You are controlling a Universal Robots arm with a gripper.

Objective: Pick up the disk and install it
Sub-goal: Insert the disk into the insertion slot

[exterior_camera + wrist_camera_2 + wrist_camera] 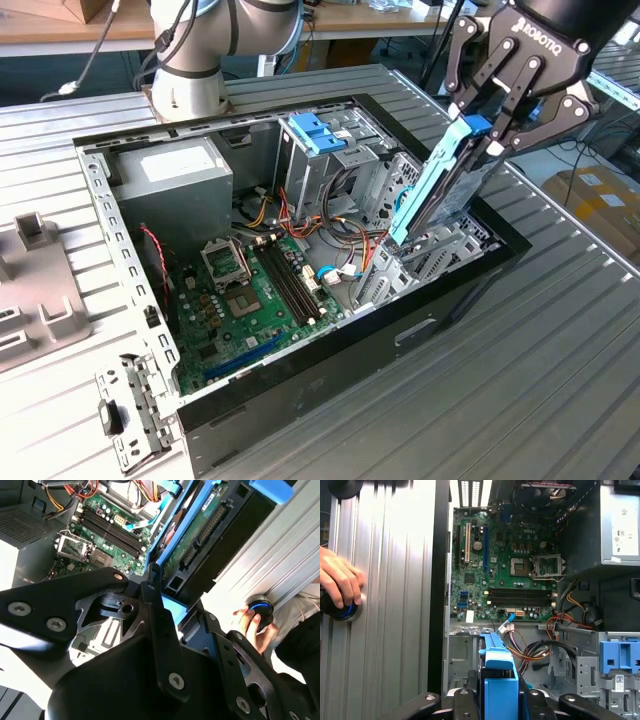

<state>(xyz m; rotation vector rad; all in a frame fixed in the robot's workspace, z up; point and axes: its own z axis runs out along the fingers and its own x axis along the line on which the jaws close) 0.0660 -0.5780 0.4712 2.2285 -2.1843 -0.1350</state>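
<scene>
Hand [497,135] pinching disk [430,182] tilted over case [330,372], seemingly unseated; first wrist view: person's fingers [340,586] on knob [343,612].

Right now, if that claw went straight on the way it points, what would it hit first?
Probably the grey metal drive cage in the computer case: the gripper holds the disk tilted, lower end nearest that cage. Depth is unclear.

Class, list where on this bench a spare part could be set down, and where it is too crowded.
Free: the ribbed table beside the computer case's black wall, toward the exterior view's right. Crowded: inside the case among cables and motherboard, and where the gripper holds the disk tilted over the drive cage.
</scene>
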